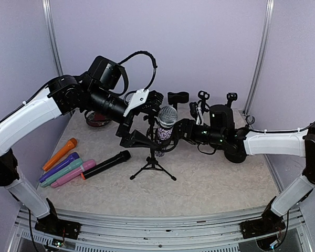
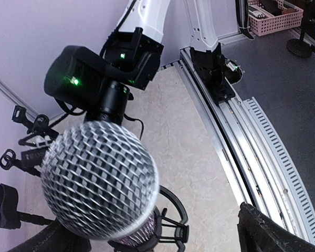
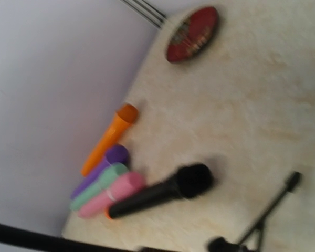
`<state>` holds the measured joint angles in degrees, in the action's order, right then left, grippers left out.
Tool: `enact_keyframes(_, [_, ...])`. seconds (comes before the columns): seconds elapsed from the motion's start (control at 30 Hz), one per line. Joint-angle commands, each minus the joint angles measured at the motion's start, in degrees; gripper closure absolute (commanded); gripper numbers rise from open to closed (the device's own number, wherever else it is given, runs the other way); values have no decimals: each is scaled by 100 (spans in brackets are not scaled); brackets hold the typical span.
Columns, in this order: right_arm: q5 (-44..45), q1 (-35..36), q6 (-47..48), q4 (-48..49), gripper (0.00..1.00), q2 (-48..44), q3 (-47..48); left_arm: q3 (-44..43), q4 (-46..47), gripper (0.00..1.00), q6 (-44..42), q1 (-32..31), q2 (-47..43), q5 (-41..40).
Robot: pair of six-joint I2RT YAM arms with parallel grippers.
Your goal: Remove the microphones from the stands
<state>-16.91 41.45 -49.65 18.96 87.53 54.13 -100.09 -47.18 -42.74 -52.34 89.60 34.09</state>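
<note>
The tabletop (image 1: pixel 215 178) carries the tripod stand (image 1: pixel 153 165), and the microphone (image 1: pixel 167 118) sits upright in its clip, between the two arms. The left end effector (image 1: pixel 147 122) is spread wide around the stand. The right end effector (image 1: pixel 179 131) is just beside the microphone body; I cannot tell its state. This looks like the grasping step. Next, brace the stand, pinch the body and draw it upward.
</note>
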Motion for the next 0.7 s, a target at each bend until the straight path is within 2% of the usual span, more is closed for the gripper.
enact_keyframes(0.0, [-44,12,380,-248,34,159,-240,-395,370,1,436,-49,317,66])
enact_keyframes(0.13, [-42,12,497,-286,36,289,-444,-570,390,6,523,-36,436,119])
enact_keyframes(0.3, [-256,60,889,-272,39,504,-657,-788,194,27,639,77,551,371])
enact_keyframes(0.4, [-566,93,1345,-489,37,746,-585,-959,41,38,681,158,607,570])
enact_keyframes(0.47, [-733,129,1642,-693,35,898,-436,-1057,-61,41,668,171,625,619])
enact_keyframes(0.67, [-982,272,2181,-1059,34,1480,104,-1302,-115,41,620,171,624,632])
